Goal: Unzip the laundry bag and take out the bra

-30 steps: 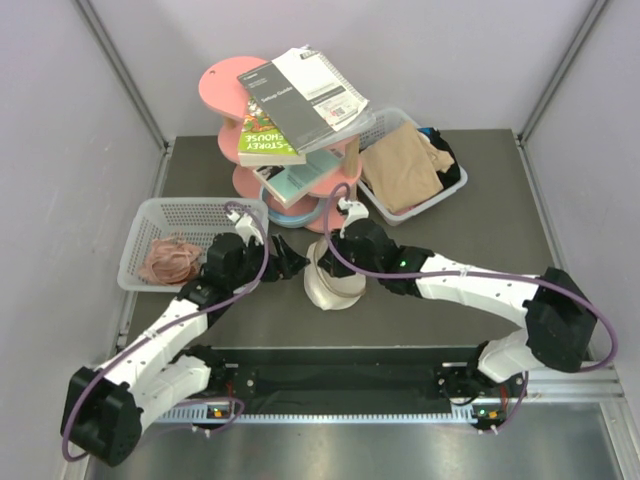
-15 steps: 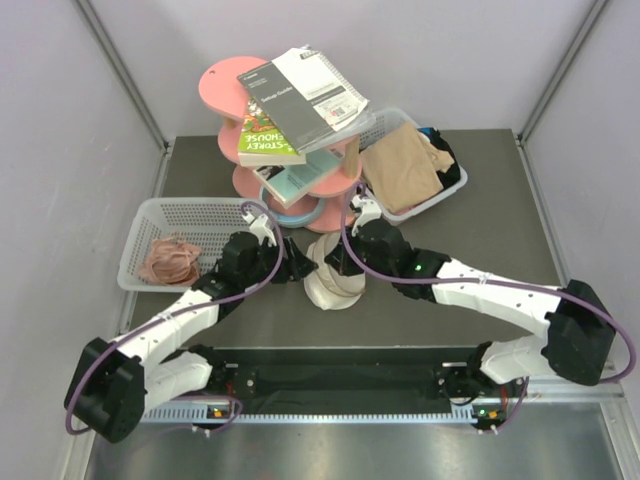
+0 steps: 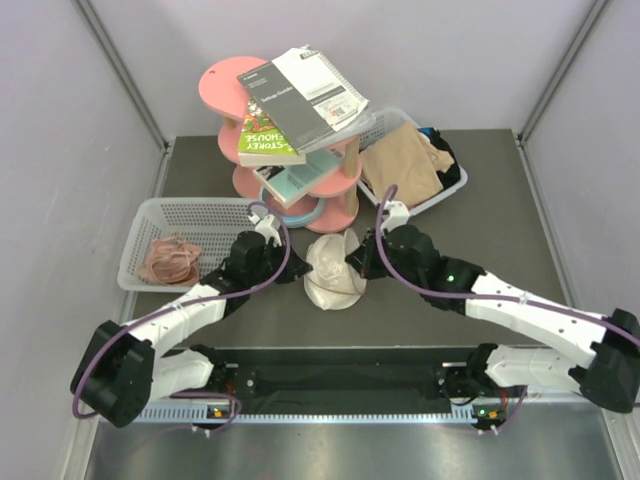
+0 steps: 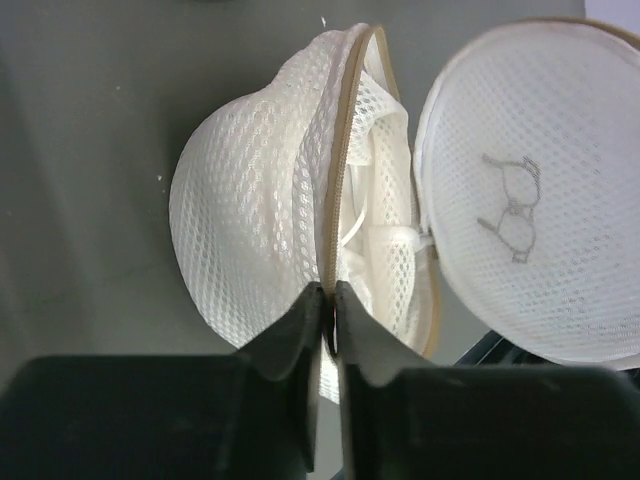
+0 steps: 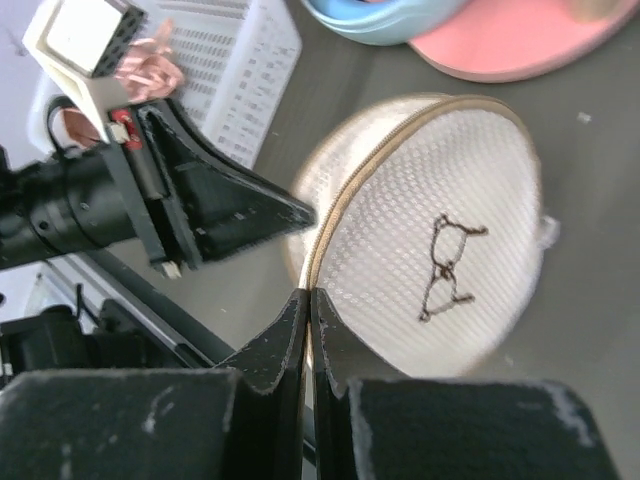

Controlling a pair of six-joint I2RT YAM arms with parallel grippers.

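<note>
Top view, laundry bag (image 3: pixel 333 275): lies on the dark table (image 3: pixel 470 230) at frame centre, just below the pink stand (image 3: pixel 300 170), with its two halves parted.
Top view, left gripper (image 3: pixel 300 272): at the bag's left edge; how far the fingers are apart cannot be told from this height.
Top view, right gripper (image 3: pixel 353 258): at the bag's upper right edge, touching it.
Top view, surroundings: books (image 3: pixel 300 95) are stacked on top of the stand. A white basket (image 3: pixel 190 205) at middle left holds a pinkish bundle (image 3: pixel 168 260). A second basket (image 3: pixel 440 195) at upper right holds tan cloth (image 3: pixel 400 165).
Left wrist view, left gripper (image 4: pixel 329 292): fingers pressed together at lower centre, pinching the bag's tan zipper rim.
Left wrist view, laundry bag (image 4: pixel 250 200): open like a clamshell, with the domed half on the left and the flat lid with the black bra outline on the right.
Left wrist view, bra (image 4: pixel 385 200): off-white fabric and a thin strap show in the gap between the halves, inside the bag.
Right wrist view, right gripper (image 5: pixel 308 296): fingers closed narrow on the zipper rim at bottom centre.
Right wrist view, laundry bag (image 5: pixel 440 250): printed face turned to the camera, filling centre right.
Right wrist view, left gripper (image 5: pixel 300 213): black, reaching in from the left, its tip at the bag's left rim.
Right wrist view, background: the white basket (image 5: pixel 240 60) and pinkish bundle (image 5: pixel 150 65) are at upper left, the pink stand's foot (image 5: pixel 520 40) at upper right, and a blue ring (image 5: pixel 390 15) is on the top edge.
</note>
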